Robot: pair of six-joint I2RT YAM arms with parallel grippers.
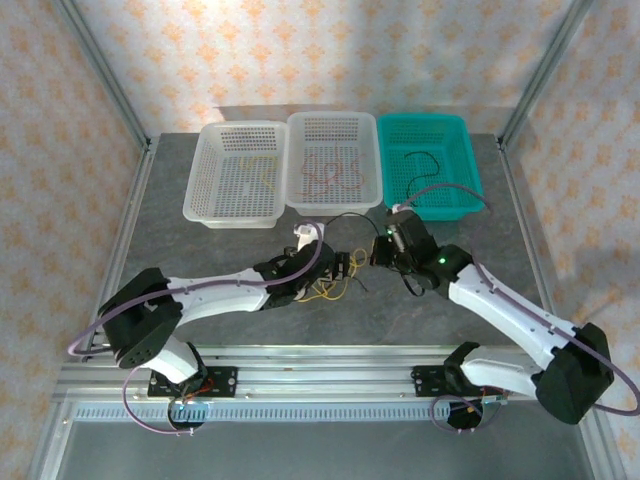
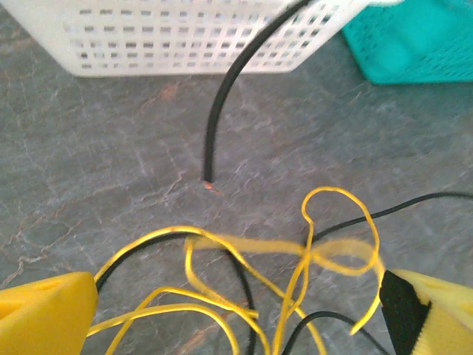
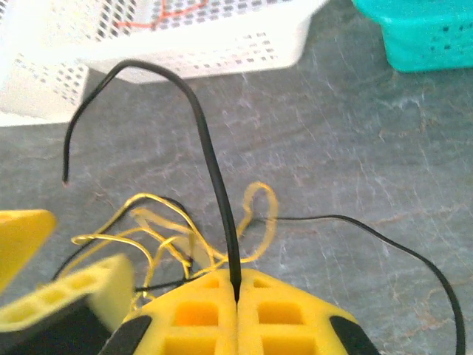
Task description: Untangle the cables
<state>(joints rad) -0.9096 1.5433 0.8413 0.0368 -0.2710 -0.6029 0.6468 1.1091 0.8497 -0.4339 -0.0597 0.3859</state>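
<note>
The cables [image 1: 326, 290] are lying in a small tangle on the grey table [image 1: 200, 250], in front of the baskets and between the two grippers. The yellow cable [image 2: 244, 242] is sprawling in several loose loops, with black strands running through them. The black cable [image 3: 214, 170] is rising from the tangle, arching over toward the baskets and ending free just above the table surface. Its other part is looping up off the table to the right gripper.

The right gripper [image 3: 236, 285] is pinching the black cable, its yellow fingers pressed together around it. The left gripper [image 2: 236, 296] is standing with its jaws spread wide over the yellow loops, gripping nothing.

Beyond the tangle, a reddish cable [image 1: 330, 175] is lying in the middle white basket [image 1: 334, 122]. Another black cable [image 1: 425, 160] is lying in the teal basket [image 1: 470, 160]. The left white basket [image 1: 200, 170] is sitting beside them.
</note>
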